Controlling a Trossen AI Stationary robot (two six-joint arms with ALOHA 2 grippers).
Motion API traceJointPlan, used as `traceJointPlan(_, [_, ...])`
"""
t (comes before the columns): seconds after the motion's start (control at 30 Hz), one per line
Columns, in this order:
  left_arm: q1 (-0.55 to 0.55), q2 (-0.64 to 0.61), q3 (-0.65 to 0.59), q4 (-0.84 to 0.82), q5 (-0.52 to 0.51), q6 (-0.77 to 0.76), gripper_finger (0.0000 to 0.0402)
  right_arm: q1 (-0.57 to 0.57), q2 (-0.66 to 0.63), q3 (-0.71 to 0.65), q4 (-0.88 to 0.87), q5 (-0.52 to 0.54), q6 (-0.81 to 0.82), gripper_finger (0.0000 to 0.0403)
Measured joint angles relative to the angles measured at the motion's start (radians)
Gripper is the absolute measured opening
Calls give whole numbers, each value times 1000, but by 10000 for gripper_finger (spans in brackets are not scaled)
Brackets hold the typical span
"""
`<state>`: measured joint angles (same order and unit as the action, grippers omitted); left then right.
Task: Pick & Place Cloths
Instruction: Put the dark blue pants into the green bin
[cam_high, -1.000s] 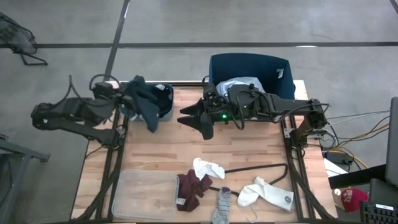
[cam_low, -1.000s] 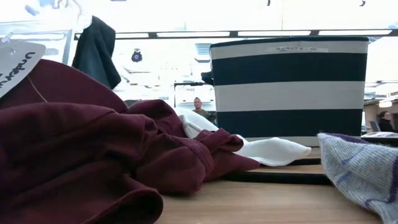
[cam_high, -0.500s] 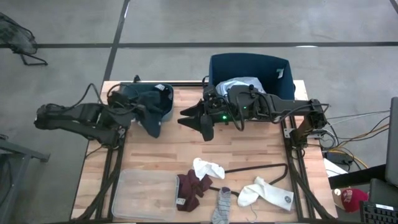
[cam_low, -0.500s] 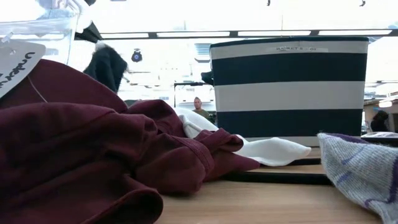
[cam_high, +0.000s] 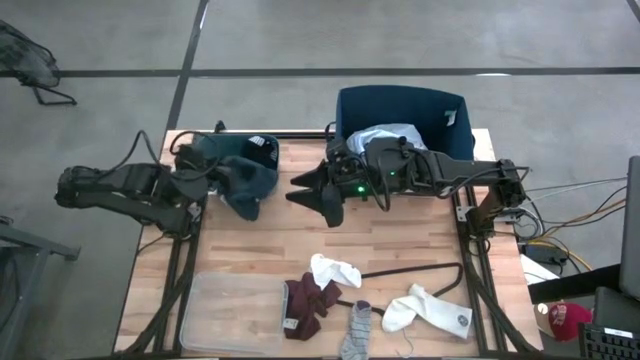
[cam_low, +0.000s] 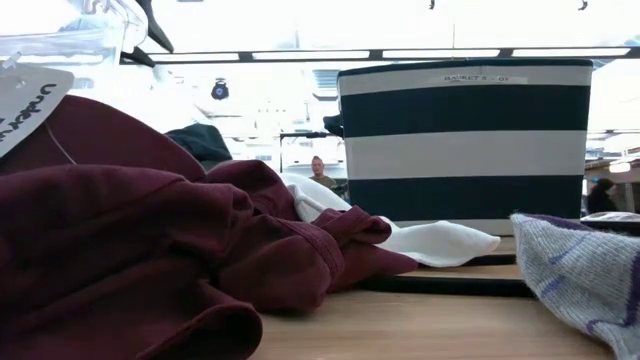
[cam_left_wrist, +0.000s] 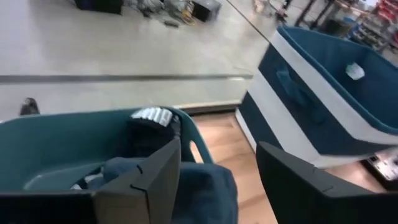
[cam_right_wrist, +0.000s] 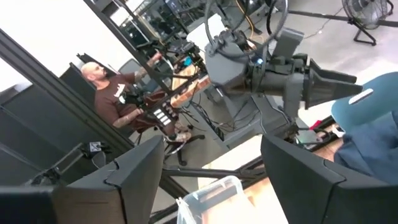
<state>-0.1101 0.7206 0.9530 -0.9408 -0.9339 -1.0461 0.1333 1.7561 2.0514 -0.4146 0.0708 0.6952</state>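
A dark navy cloth (cam_high: 245, 185) lies draped over a teal basket (cam_high: 262, 150) at the table's far left, showing as a low heap (cam_low: 200, 141) in the low view. My left gripper (cam_left_wrist: 217, 180) stands open right over it, the cloth (cam_left_wrist: 208, 190) below its fingers. My right gripper (cam_high: 312, 190) hangs open over the table's middle, pointing left, with nothing between its fingers. A light blue shirt (cam_high: 385, 133) lies in the striped basket (cam_high: 440, 105). Near the front lie a maroon piece (cam_high: 308, 303), two white socks (cam_high: 335, 270) (cam_high: 425, 310) and a grey sock (cam_high: 357, 330). My left gripper's fingers stand apart above the navy cloth where it lies over the basket's rim (cam_left_wrist: 193, 149). Whether either finger touches the cloth I cannot tell. The cloth rests on the basket, not hanging from the fingers.
A clear plastic tray (cam_high: 232, 312) sits at the near left corner. A thin black hanger (cam_high: 415, 270) lies among the socks. The striped basket (cam_low: 465, 140) stands at the far right. Bare wood lies across the table's middle. A person (cam_right_wrist: 115, 93) sits in the room beyond.
My left gripper has come down toward the teal basket. The navy cloth, which hung high below it a second ago, has dropped and now lies slumped over the basket.
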Motion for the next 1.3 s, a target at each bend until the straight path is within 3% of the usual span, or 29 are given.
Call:
traceJointPlan(0.3, [2,46,-9,13,308,154,216,0,0,0,-5,1,-8,244])
traceJointPlan(0.5, [4,139,-11,-19,417,156,216,-1,0,-1,-5,8,-16,227])
traceJointPlan(0.77, [29,270,-11,-93,449,163,216,0,0,-2,-5,8,-16,220])
traceJointPlan(1.3, [160,438,-22,-98,469,345,202,4,0,-2,-24,8,-10,254])
